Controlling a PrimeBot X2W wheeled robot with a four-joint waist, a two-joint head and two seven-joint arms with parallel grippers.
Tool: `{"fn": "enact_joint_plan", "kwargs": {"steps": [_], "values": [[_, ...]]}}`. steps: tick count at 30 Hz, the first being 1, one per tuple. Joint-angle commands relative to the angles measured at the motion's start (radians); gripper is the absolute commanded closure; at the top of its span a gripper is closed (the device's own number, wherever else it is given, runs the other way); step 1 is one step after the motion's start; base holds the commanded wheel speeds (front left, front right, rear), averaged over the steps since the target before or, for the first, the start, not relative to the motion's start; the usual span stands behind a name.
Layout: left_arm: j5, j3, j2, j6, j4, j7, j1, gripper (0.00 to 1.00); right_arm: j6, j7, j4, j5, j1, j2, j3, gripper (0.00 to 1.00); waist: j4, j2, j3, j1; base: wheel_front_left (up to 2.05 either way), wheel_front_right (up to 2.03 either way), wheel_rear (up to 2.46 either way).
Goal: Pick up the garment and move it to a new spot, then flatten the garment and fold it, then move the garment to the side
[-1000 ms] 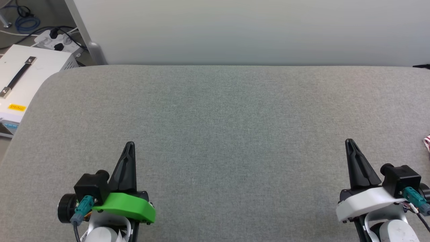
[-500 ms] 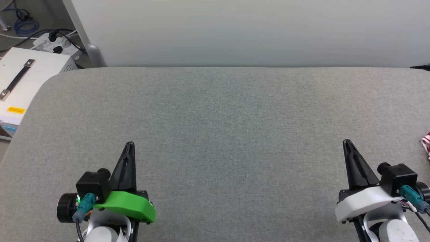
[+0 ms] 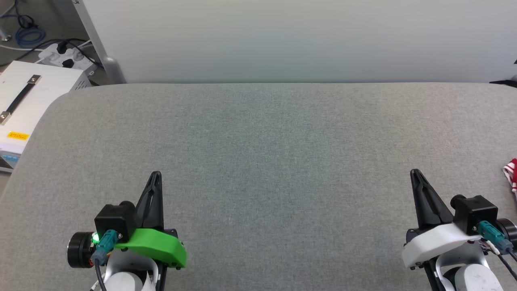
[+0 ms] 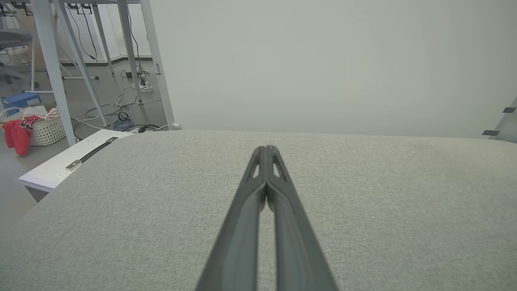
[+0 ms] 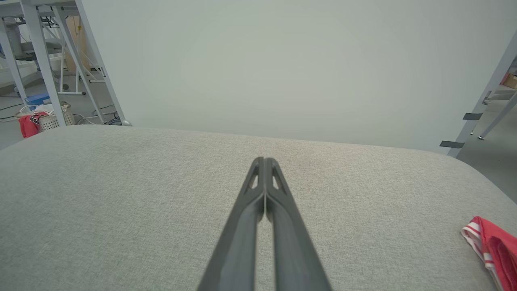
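Only a corner of the garment shows at the right edge of the head view, red with red-and-white striped trim. The right wrist view has it at the lower right, lying on the grey surface. My right gripper is shut and empty, a short way left of that corner and apart from it; its fingers meet at the tips. At the lower left my left gripper is shut with nothing in it, its tips pressed together over bare grey fabric.
The grey padded table runs to a pale wall panel at the back. A white case with a black handle and a power strip lie off the left edge. A white basket with red cloth stands on the floor.
The head camera has swung slightly right, so the whole scene sits a little further left and lower. Both grippers stay shut in place, and a bit more of the garment's corner shows.
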Motion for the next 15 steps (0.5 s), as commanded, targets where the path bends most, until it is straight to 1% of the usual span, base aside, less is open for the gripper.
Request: {"fn": "enact_joint_plan", "kwargs": {"steps": [1, 15], "values": [[0.01, 0.001, -0.004, 0.008, -0.008, 0.009, 0.018, 1.0, 0.0, 0.008, -0.008, -0.011, 0.017, 0.004, 0.0, 1.0, -0.001, 0.0, -0.001, 0.0, 0.0, 0.0, 0.0], [0.034, 0.001, -0.005, 0.021, -0.017, 0.037, 0.022, 1.0, -0.001, 0.035, -0.018, -0.029, 0.022, 0.007, 0.001, 1.0, -0.006, 0.0, -0.008, 0.0, 0.0, 0.0, 0.0]]}}
